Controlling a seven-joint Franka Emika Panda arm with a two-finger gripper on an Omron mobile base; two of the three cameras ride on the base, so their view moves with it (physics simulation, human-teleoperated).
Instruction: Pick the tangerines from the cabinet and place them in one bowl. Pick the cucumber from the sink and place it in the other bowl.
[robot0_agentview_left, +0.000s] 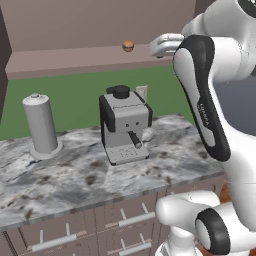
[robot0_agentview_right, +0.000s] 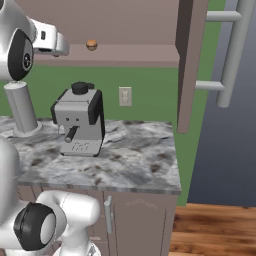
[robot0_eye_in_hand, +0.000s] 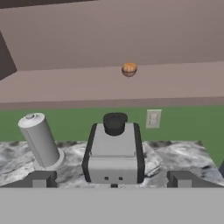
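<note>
One round orange-brown tangerine (robot0_agentview_left: 128, 46) (robot0_agentview_right: 91, 45) (robot0_eye_in_hand: 129, 69) rests on the flat shelf of the mauve-brown open cabinet (robot0_agentview_left: 75, 61) (robot0_agentview_right: 130, 56) (robot0_eye_in_hand: 78, 89). My gripper (robot0_eye_in_hand: 113, 180) is open with nothing between its fingers. It is raised to about shelf height and hangs in front of the cabinet, well short of the fruit. In the hand view the tangerine lies ahead, above the middle and slightly right. The bowls, the cucumber and the sink are out of view.
On the marble counter (robot0_agentview_left: 75, 175) (robot0_agentview_right: 140, 160) below the shelf stand a grey coffee machine (robot0_agentview_left: 125, 125) (robot0_agentview_right: 80, 120) (robot0_eye_in_hand: 114, 153) and a grey cylinder (robot0_agentview_left: 41, 125) (robot0_agentview_right: 20, 107) (robot0_eye_in_hand: 39, 140). A wall outlet (robot0_agentview_right: 125, 96) is behind them. The cabinet's side panel (robot0_agentview_right: 187, 65) hangs at the right.
</note>
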